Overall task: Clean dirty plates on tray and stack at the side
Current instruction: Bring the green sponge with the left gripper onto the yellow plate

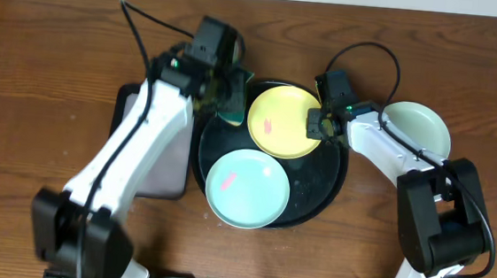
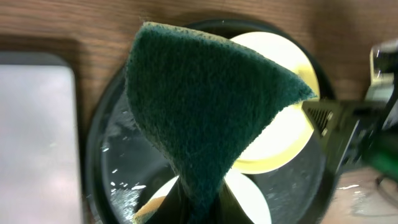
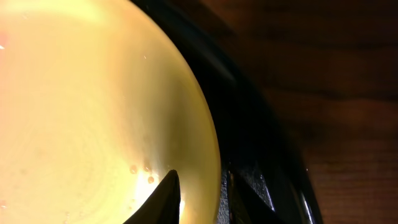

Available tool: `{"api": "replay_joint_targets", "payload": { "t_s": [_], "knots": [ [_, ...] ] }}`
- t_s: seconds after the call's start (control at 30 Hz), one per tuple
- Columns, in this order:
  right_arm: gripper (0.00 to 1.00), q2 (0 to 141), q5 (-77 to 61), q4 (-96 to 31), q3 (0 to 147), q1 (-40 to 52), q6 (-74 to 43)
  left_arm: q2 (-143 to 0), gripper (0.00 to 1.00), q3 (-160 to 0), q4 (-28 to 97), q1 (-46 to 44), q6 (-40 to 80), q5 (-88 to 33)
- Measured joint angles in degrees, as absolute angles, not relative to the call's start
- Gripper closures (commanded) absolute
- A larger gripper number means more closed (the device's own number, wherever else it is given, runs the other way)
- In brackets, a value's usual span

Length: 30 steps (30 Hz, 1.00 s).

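two round plastic plates are lying on the large round black tray (image 1: 320, 185): a pale yellow plate (image 1: 283, 121) and a mint-teal plate (image 1: 246, 189). the left end effector (image 2: 199, 199) is clamping a dark green scouring pad (image 2: 205, 106). the right end effector (image 1: 314, 125) is straddling the yellow rim, jaws narrowly apart; whether it is gripping cannot be told.

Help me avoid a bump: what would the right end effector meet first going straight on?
Likely the yellow plate, whose rim sits inside the right end effector; the tray lies beneath.
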State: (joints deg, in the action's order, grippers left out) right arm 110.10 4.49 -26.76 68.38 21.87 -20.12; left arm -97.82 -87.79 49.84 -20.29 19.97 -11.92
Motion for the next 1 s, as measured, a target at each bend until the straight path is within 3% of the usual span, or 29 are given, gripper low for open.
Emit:
{"api": "replay_joint_targets", "payload": {
  "t_s": [0.17,0.37,0.57,1.0],
  "knots": [
    [0.78,110.13,4.49,-26.24,67.7,21.87,-20.12,-103.35,0.93,-90.48,49.04,-19.99,20.43,-16.49],
    [0.94,110.13,4.54,-24.56,66.87,21.87,-20.14,-106.06,0.93,-90.48,48.38,-22.81,20.8,-15.51],
    [0.99,110.13,4.47,-23.75,66.83,21.87,-19.92,-106.52,0.93,-90.48,46.61,-23.73,20.8,-13.96],
    [0.99,110.13,4.08,-23.16,66.74,21.89,-20.36,-106.52,0.93,-90.32,43.0,-26.09,20.8,-8.23]
  ]
}}
